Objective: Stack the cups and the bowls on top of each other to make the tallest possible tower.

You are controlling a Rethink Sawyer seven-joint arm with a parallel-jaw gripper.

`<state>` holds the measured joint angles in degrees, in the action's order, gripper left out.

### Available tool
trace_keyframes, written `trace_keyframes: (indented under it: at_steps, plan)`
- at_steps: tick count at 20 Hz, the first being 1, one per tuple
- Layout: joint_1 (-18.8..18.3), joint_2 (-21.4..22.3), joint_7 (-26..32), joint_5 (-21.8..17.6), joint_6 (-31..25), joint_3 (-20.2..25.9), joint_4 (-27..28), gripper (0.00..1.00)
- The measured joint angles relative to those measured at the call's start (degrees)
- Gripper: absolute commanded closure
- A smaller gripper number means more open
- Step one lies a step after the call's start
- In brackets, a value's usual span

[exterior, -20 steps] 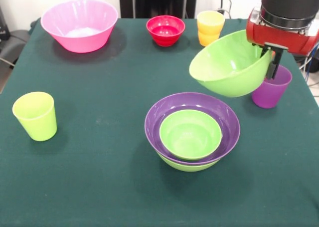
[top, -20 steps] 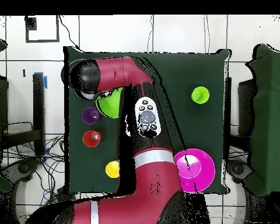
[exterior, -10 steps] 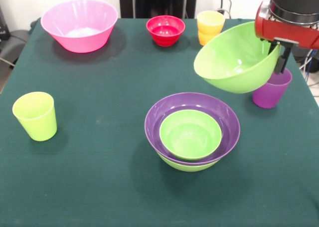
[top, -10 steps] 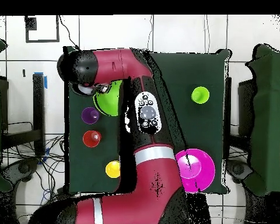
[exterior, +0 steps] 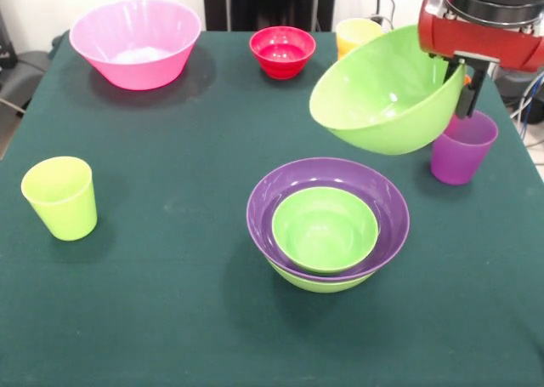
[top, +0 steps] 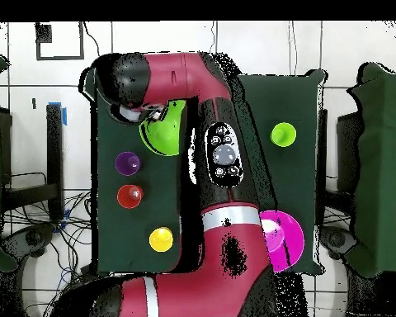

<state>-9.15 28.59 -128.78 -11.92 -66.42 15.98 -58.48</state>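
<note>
While clamped on the rim of 1 lg green bowl [exterior: 382,93], tilted, gripper [exterior: 464,88] hangs higher than and to the side of purple bowl [exterior: 374,191] w/ sm green bowl [exterior: 325,228] nested inside.

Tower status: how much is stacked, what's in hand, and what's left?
Done: three nested bowls, the small green bowl inside the purple bowl. In hand: the gripper holds the large green bowl tilted above the table. Left: pink bowl, red bowl and the cups.

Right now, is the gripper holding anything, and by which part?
Yes: the gripper holds the large lime green bowl by its rim, tilted, in the air.
</note>
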Motion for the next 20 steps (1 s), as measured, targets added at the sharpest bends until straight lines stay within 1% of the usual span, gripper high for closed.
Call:
trace_keyframes:
  at_steps: [7, 8, 13, 14, 20]
  plan:
    - [-0.3, -1.0, 2.2, -0.2, -2.8, 0.1, 4.5, 1.0]
    - [-0.3, -1.5, 3.0, -0.4, -3.4, 0.1, 6.0, 1.0]
    - [-0.4, -2.6, 4.8, -0.4, -5.0, 0.1, 8.8, 1.0]
    - [-0.5, -3.1, 5.5, -0.5, -5.6, 0.1, 10.0, 1.0]
    - [-0.6, -4.6, 7.7, -0.7, -6.1, 0.1, 13.2, 1.0]
